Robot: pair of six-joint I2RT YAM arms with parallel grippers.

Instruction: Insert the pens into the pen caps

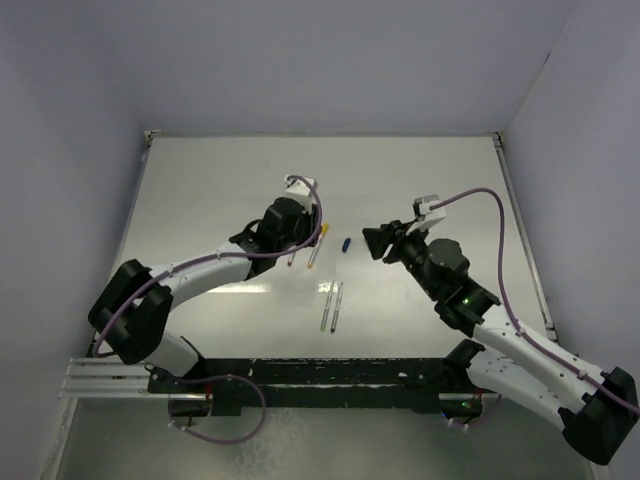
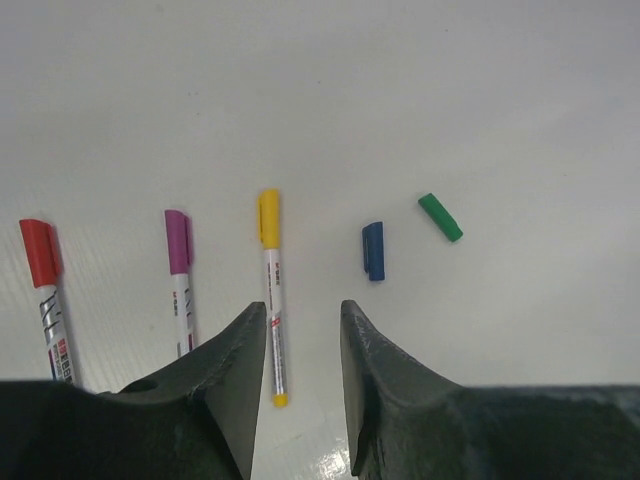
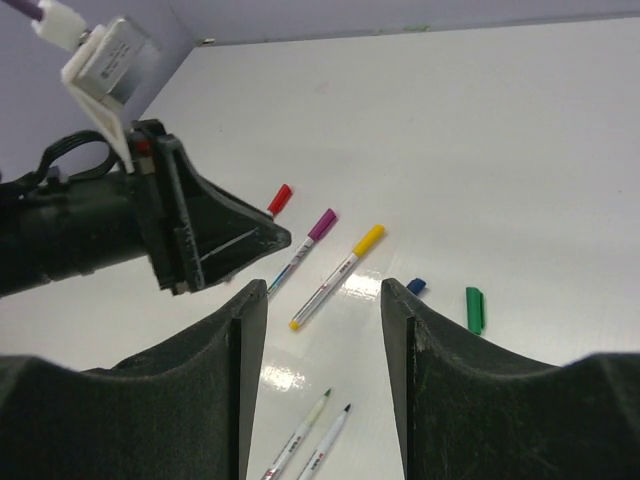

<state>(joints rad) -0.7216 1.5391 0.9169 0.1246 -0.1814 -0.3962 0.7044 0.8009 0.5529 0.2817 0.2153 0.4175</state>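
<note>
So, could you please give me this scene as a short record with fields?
Capped: red pen, purple pen, yellow pen, side by side
Loose caps: blue cap, green cap, apart from each other
Uncapped: green-tipped pen, dark-tipped pen, side by side
Left end effector: open, holding nothing, lined up with yellow pen
Right end effector: open, holding nothing
Left to do: two pens not yet capped

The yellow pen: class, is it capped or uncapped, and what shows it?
Capped. The yellow pen wears its yellow cap on the far end; the blue cap and green cap lie loose nearby.
</note>
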